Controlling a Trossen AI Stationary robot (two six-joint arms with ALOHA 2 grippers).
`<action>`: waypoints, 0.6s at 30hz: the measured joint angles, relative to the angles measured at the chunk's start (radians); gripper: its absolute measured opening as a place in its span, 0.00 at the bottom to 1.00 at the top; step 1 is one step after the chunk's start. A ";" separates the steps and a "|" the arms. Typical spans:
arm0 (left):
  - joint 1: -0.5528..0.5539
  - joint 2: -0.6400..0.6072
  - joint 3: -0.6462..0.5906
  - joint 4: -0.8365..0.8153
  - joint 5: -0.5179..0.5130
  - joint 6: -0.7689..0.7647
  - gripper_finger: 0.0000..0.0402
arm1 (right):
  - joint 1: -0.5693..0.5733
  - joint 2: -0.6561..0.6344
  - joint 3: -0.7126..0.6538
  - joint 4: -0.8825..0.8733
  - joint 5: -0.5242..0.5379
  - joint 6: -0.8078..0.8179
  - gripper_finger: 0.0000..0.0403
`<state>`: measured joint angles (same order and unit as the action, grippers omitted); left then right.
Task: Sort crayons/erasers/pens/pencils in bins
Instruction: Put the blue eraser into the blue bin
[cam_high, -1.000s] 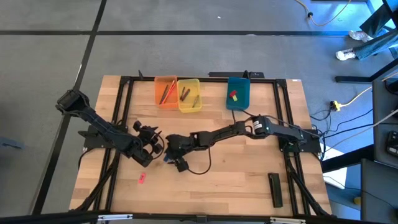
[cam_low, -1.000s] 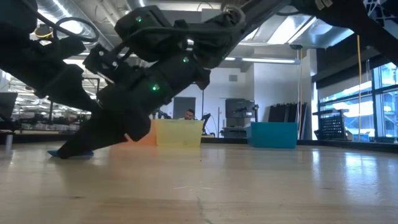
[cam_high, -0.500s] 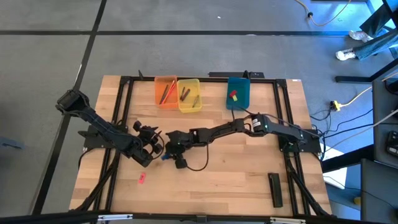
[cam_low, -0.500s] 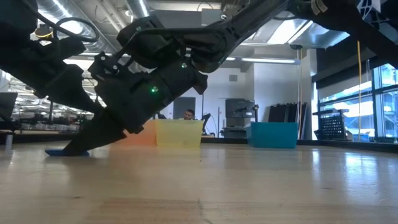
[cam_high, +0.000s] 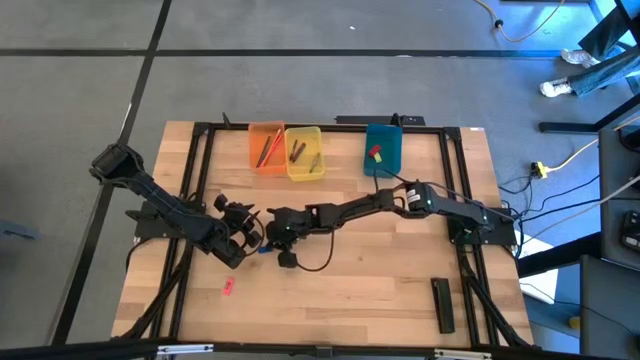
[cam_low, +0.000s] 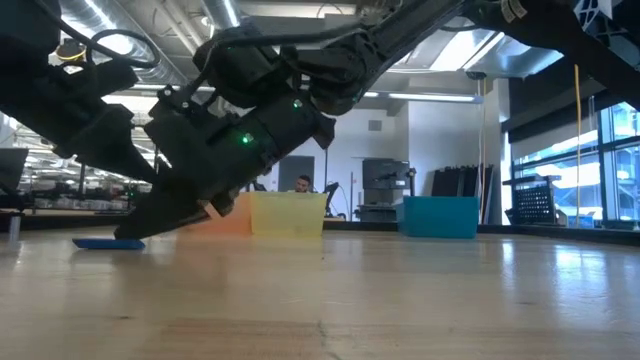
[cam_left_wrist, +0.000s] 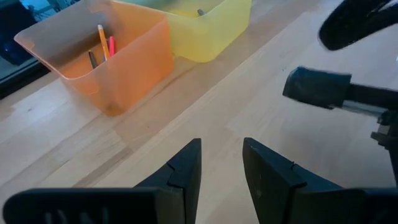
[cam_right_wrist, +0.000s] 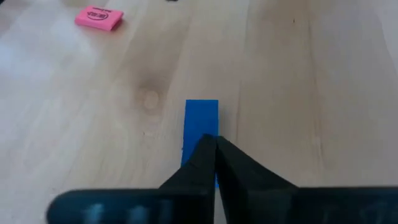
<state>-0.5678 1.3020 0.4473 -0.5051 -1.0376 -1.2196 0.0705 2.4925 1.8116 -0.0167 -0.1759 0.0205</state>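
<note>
A blue eraser (cam_right_wrist: 202, 121) is lying flat on the table (cam_high: 400, 260), just in front of the right gripper (cam_right_wrist: 214, 155), whose fingers are pressing together over the eraser's near end; whether they are actually pinching it cannot be told. The left gripper (cam_left_wrist: 221, 163) is waiting close beside the blue eraser with its fingers partly apart and nothing between them. Three bins are sitting well beyond the blue eraser: orange (cam_high: 266, 147), yellow (cam_high: 304, 152) and teal (cam_high: 382, 148). The right wrist view is showing a pink eraser (cam_right_wrist: 99, 17) that the low view is not. The high view alone is showing a black bar (cam_high: 442, 304) far from the blue eraser.
</note>
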 joint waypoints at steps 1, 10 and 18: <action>0.000 0.000 0.000 0.000 0.002 0.000 0.27 | 0.001 0.000 0.006 -0.007 0.013 0.000 0.02; 0.000 0.000 0.000 -0.002 0.008 0.000 0.27 | 0.003 0.000 0.039 -0.039 0.025 -0.023 0.03; 0.000 0.000 0.000 -0.002 0.010 0.000 0.27 | 0.003 -0.009 0.040 -0.045 0.026 -0.026 0.04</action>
<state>-0.5682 1.3022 0.4473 -0.5072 -1.0277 -1.2198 0.0731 2.4836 1.8519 -0.0615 -0.1503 -0.0057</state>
